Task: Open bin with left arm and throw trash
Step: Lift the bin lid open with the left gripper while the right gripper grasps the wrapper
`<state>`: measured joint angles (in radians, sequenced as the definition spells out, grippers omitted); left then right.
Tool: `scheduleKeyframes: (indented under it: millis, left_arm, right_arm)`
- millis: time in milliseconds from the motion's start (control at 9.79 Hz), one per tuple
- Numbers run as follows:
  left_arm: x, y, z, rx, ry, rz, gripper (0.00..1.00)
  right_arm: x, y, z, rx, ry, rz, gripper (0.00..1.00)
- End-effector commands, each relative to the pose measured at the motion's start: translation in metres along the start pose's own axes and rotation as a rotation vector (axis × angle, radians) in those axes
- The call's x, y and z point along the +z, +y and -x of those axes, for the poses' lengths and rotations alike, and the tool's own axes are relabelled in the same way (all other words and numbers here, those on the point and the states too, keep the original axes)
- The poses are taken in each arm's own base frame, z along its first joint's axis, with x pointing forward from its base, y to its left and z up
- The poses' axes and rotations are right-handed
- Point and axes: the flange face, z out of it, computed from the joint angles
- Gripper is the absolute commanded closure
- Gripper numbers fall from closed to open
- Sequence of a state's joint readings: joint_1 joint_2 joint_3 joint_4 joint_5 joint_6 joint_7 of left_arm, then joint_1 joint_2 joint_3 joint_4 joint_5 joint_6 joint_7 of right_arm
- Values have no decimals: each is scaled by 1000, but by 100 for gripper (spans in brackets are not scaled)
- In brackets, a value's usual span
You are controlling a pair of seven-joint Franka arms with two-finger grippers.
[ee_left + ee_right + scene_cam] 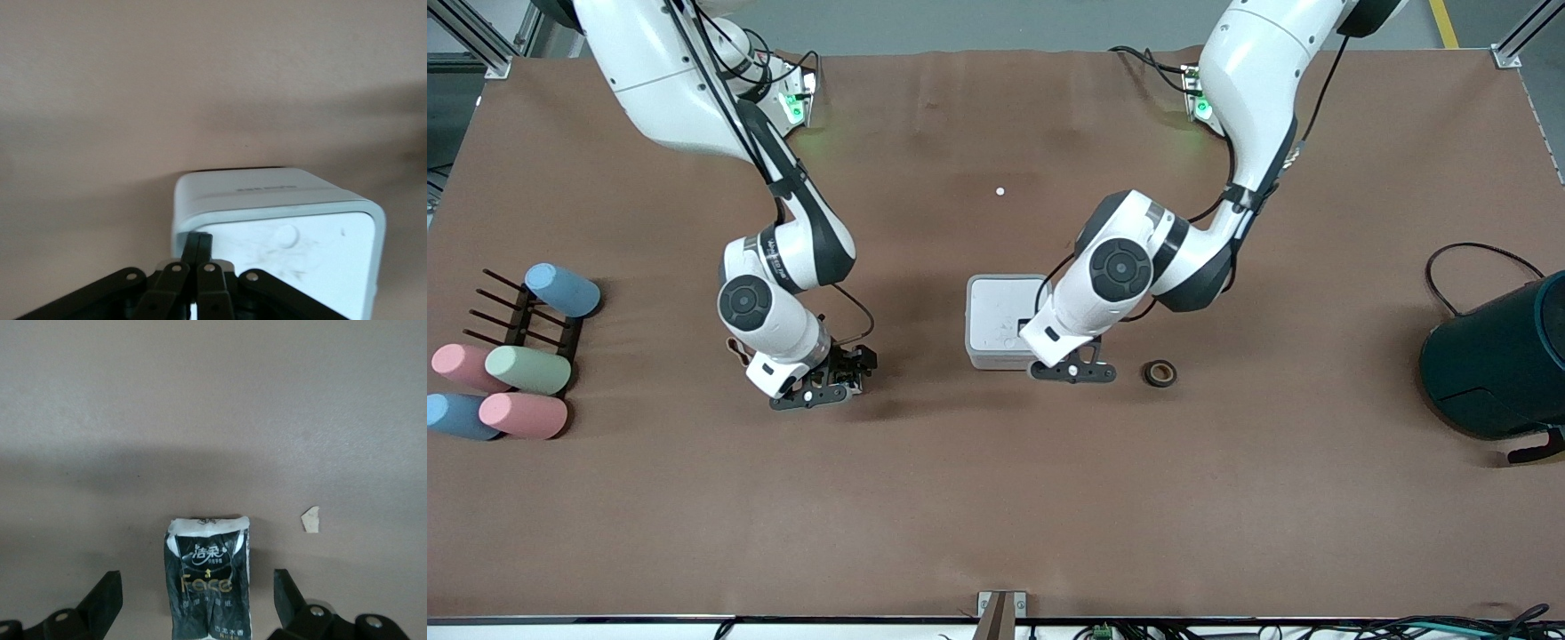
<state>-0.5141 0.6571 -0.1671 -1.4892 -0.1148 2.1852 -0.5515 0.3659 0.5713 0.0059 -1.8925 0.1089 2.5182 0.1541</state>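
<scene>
The white-grey bin (996, 311) sits mid-table with its lid flat and closed; it also shows in the left wrist view (280, 230). My left gripper (1072, 366) is shut and empty, its fingertips (198, 241) pressed together at the lid's rim by a corner. The dark tape roll (1160, 372) lies on the table beside that gripper, toward the left arm's end. My right gripper (840, 369) is open and low over the black printed wrapper (208, 577), with one finger on each side and not touching it. A brown looped band (736, 348) peeks out beside the right wrist.
Pastel cups (527, 369) lie on and around a dark rack (516, 311) at the right arm's end. A large dark teal cylinder (1498, 360) with a black cable lies at the left arm's end. A small pale scrap (310, 519) lies near the wrapper.
</scene>
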Motion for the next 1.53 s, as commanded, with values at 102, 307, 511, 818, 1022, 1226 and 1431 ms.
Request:
scheduleKeyframes:
  millis: [102,307,511,818,1022,1226,1431]
  left_arm:
    - [2,33,14,27,5,20,100]
    - [18,43,17,14,30,41,100]
    - [46,48,19,20,75,66,100]
    - [49,25,16,-5,55,26,100]
    - [-36,-16,-3,3,12,-125,100]
    - [-67,-64,-24,51,-8,-172,100]
    - [-42,-136,-59,69,-53,-177,64]
  right_arm:
    - [-4,-14,9,-33,4,2,0]
    - [1,-17,14,-44,-12,8,0]
    - [7,-13,18,-39,-27,16,8]
    - [7,-7,16,-30,-27,17,9]
    - [11,0,14,-21,-29,25,9]
    - [15,6,14,-16,-32,37,17]
    - [16,6,15,-11,-34,39,45]
